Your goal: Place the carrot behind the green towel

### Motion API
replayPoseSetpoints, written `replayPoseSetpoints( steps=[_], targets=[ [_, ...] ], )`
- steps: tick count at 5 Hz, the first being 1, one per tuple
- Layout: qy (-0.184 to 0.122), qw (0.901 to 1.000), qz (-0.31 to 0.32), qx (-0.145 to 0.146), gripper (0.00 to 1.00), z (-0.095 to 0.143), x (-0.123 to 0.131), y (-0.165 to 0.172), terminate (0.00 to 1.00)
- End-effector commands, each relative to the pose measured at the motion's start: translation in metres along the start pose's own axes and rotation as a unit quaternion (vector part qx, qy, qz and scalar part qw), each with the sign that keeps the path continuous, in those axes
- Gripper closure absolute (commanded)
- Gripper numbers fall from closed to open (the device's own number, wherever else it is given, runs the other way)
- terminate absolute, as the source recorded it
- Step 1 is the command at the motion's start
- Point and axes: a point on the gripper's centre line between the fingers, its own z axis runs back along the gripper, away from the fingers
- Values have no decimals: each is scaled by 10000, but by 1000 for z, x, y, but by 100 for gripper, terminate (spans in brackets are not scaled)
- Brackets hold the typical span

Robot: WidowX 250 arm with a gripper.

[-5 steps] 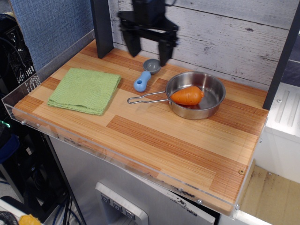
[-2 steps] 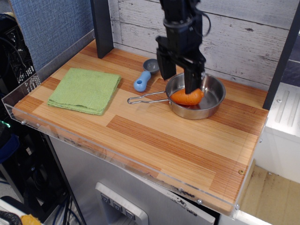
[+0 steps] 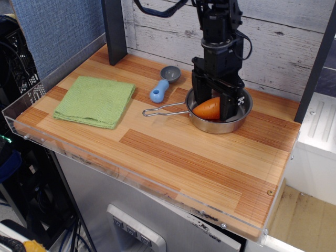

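Observation:
The orange carrot (image 3: 205, 109) lies on its side in the steel pan (image 3: 211, 127) at the back right of the wooden table. My gripper (image 3: 212, 106) has come down into the pan and straddles the carrot. One finger stands behind the carrot and the other in front of its thick right end. The jaws are open, and I see no squeeze on the carrot. The light green towel (image 3: 95, 101) lies flat and folded at the left of the table, well apart from the gripper.
A blue-handled scoop (image 3: 159, 92) with a grey bowl lies between the towel and the pan. The pan's wire handle (image 3: 163, 110) points left. A dark post (image 3: 114, 31) stands at the back left, in front of the plank wall. A clear rim edges the table's left and front.
The gripper moved right from above the scoop to over the pan, then dropped down around the carrot. The carrot, pan and towel have not moved.

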Motion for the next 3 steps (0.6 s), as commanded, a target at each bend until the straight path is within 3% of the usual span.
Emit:
replayPoseSetpoints(
  steps=[1, 2, 3],
  targets=[
    [-179, 9998, -28, 13, 0, 4, 2, -2, 0],
    [-13, 9999, 143, 92, 100, -3, -1, 2, 0],
    [67, 9996, 213, 157, 100, -7, -4, 5, 0]
  ],
)
